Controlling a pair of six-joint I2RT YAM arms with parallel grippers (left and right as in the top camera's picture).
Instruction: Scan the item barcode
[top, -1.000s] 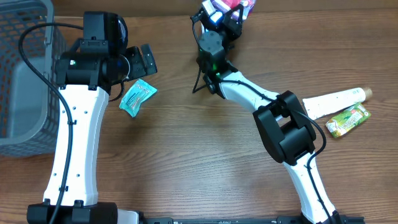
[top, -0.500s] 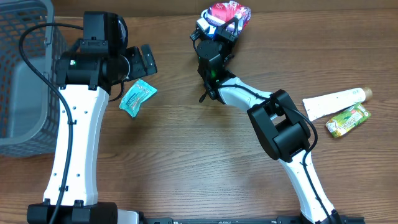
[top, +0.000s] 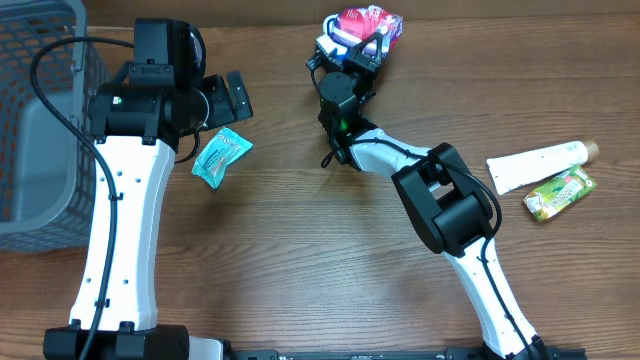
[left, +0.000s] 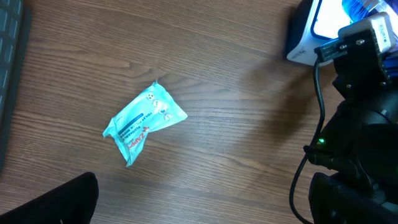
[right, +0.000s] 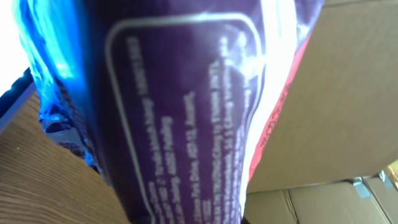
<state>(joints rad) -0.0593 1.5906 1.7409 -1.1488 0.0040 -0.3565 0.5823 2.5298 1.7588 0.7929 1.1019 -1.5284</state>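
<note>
Tabletop (top: 300, 260) of brown wood grain, seen from above. Grey mesh basket (top: 40, 120) at far left edge, partly cropped, only a pale grey floor visible inside. Left arm (top: 125, 230), white, standing beside the basket; left gripper (top: 222, 100) spread wide, nothing between the fingers. Right arm (top: 450, 210) stretched to the table's far edge; right gripper (top: 362, 38) clenched on a snack bag (top: 370, 18), red and purple, raised just beside a white scanner (top: 333, 40) with lit window, contact between the two not discernible. White tube (top: 540, 163) and green pouch (top: 558, 193) side by side at right, well apart from the bag. Teal packet (top: 221, 156) flat on the wood, near the left gripper.
</note>
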